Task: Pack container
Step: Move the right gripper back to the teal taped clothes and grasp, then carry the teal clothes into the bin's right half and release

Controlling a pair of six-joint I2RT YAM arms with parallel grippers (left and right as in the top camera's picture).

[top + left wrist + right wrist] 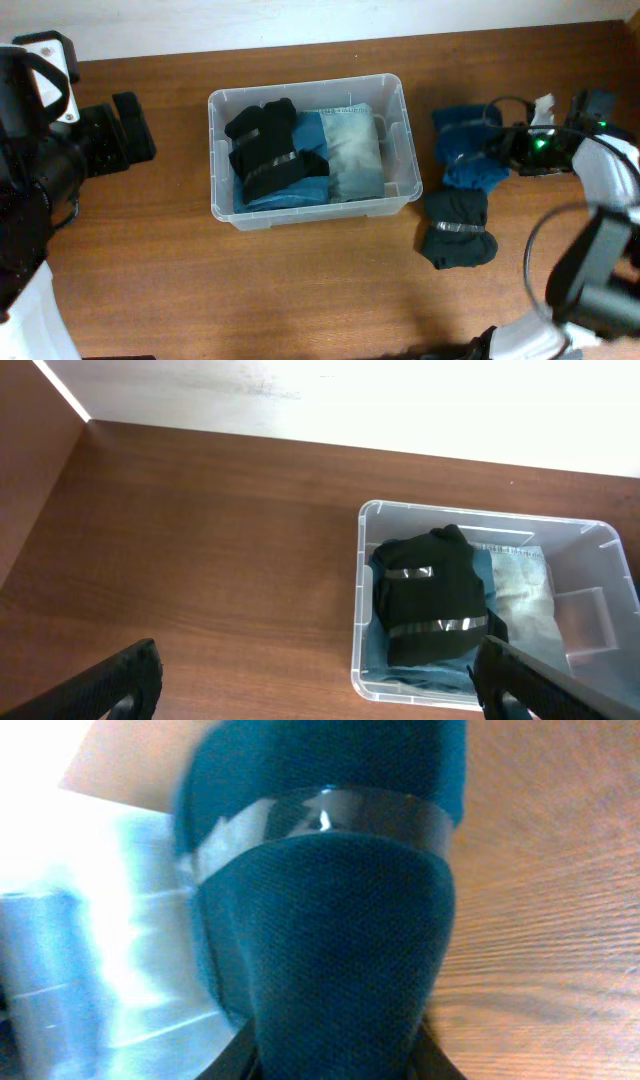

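The clear plastic container (300, 89) stands mid-table, also seen in the left wrist view (358, 610). It holds a black taped bundle (265, 145) (435, 600), blue cloth (312, 135) and light folded denim (352, 150). To its right lies a blue bundle (468, 150) bound with clear tape. My right gripper (502, 148) reaches it from the right. In the right wrist view that bundle (340, 960) fills the gap of the gripper (335, 1065), with both fingers pressed against its sides. My left gripper (128, 125) (320, 690) hangs wide open and empty, left of the container.
A dark teal taped bundle (458, 230) lies in front of the blue one, right of the container's front corner. The wall (300, 390) runs along the table's far edge. Bare wood (150, 260) stretches left and in front of the container.
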